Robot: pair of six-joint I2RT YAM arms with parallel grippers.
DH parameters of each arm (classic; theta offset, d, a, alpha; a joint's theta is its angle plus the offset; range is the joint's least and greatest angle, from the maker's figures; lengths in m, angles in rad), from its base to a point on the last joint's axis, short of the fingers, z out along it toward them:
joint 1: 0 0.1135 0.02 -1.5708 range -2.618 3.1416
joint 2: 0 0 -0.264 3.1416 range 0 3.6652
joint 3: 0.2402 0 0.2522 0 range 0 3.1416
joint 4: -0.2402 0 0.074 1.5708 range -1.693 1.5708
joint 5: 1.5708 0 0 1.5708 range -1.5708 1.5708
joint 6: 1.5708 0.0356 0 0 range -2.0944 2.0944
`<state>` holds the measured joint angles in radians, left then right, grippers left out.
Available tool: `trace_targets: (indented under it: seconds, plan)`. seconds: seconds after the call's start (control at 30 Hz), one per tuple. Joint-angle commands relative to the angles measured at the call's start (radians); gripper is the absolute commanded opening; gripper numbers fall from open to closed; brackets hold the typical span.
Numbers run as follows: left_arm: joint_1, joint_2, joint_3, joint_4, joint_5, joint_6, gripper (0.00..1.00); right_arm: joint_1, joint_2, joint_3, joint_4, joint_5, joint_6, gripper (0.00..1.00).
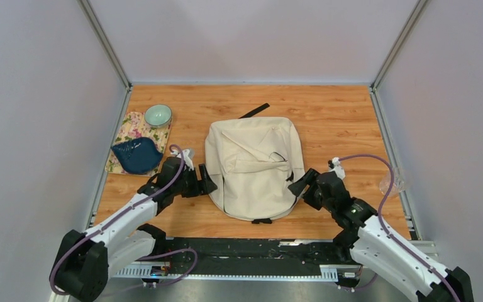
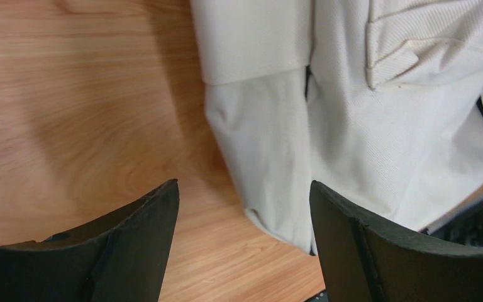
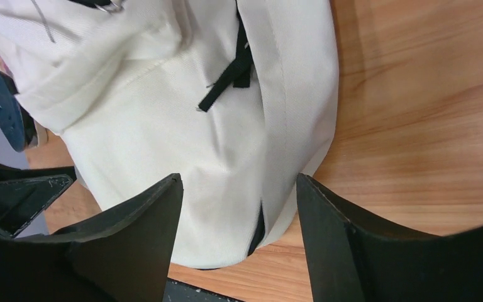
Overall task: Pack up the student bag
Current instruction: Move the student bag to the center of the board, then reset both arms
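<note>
The student bag [image 1: 255,167], a large cream-beige backpack with black zippers and strap, lies flat in the middle of the wooden table. My left gripper [image 1: 206,179] is open and empty just off the bag's left side; in the left wrist view the bag [image 2: 377,126] fills the upper right between and beyond the fingers [image 2: 141,245]. My right gripper [image 1: 300,182] is open and empty at the bag's right side; in the right wrist view the bag [image 3: 182,119] with a black zipper pull [image 3: 229,82] lies just ahead of the fingers [image 3: 346,245].
A floral mat [image 1: 137,137] at the left holds a dark blue leaf-shaped dish [image 1: 137,156] and a pale green bowl [image 1: 158,115]. A clear plastic piece [image 1: 393,182] lies at the right edge. A black strap [image 1: 255,111] sticks out behind the bag. Grey walls enclose the table.
</note>
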<state>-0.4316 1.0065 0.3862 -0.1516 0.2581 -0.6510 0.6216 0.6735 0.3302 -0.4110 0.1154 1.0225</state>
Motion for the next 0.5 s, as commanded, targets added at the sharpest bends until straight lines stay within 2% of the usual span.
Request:
trace_targets:
  seconds: [0.0,0.07,0.1,0.2,0.47]
  plan:
    - [-0.001,-0.141,0.036,-0.159,-0.288,0.043,0.83,0.004,-0.112,0.089,-0.186,0.174,-0.062,0.70]
    - [-0.001,-0.207,0.034,-0.180,-0.360,0.047,0.83,0.006,-0.135,0.105,-0.202,0.196,-0.087,0.71]
    - [-0.001,-0.227,0.030,-0.206,-0.443,0.039,0.83,0.004,-0.149,0.122,-0.201,0.204,-0.111,0.71]
    - [-0.001,-0.285,0.028,-0.249,-0.580,0.042,0.84,0.004,-0.140,0.179,-0.184,0.188,-0.226,0.72]
    - [-0.001,-0.296,0.080,-0.350,-0.663,0.090,0.85,0.006,-0.025,0.348,-0.229,0.234,-0.419,0.71]
